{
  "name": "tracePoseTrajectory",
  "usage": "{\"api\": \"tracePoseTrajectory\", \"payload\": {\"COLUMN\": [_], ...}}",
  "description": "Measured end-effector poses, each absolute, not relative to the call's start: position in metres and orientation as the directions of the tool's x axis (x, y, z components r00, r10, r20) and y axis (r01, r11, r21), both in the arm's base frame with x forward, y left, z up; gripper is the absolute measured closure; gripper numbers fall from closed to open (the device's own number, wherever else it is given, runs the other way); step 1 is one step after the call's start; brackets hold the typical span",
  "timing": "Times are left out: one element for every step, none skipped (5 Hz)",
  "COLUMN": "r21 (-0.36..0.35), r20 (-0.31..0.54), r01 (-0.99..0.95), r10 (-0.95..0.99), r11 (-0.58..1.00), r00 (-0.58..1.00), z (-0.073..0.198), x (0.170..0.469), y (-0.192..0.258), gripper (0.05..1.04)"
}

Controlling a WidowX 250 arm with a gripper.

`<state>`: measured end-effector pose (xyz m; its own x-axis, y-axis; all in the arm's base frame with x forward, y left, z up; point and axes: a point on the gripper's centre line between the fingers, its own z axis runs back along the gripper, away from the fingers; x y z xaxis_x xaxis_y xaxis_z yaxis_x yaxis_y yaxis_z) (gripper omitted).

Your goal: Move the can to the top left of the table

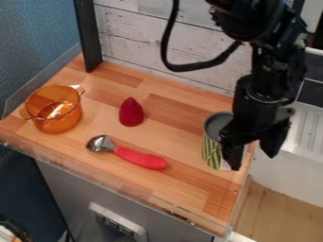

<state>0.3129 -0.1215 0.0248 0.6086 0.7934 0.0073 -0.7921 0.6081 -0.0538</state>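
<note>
the can point(212, 150) is seen upright at the right side of the table point(183, 182). the gripper point(253, 163) is positioned over the table's right edge, fingers spread wide, nothing gripped; one is seen before the can.

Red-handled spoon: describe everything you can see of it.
The spoon has a shiny, metal-looking bowl and a thick red handle with ridges across it, perhaps rubber or plastic. It lies flat on the wooden counter, in front of the red cone, bowl toward the orange pot, handle slanting away to the image's right. Only the counter touches it.
</note>
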Motion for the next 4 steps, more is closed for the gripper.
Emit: {"api": "tracePoseTrajectory", "payload": {"r21": [-0.051, -0.034, -0.029, -0.027], "r20": [0.022, 0.026, 0.036, 0.061], "r01": [-0.820, -0.843, -0.863, -0.887], "r10": [0.821, 0.844, 0.863, 0.887], "r11": [0.570, 0.536, 0.504, 0.460], "r00": [0.570, 0.536, 0.503, 0.458], "z": [0.025, 0.018, 0.015, 0.015], "x": [0.318, 0.325, 0.331, 0.337], "y": [-0.109, -0.095, -0.083, -0.064], "gripper": [0.083, 0.083, 0.083, 0.083]}}
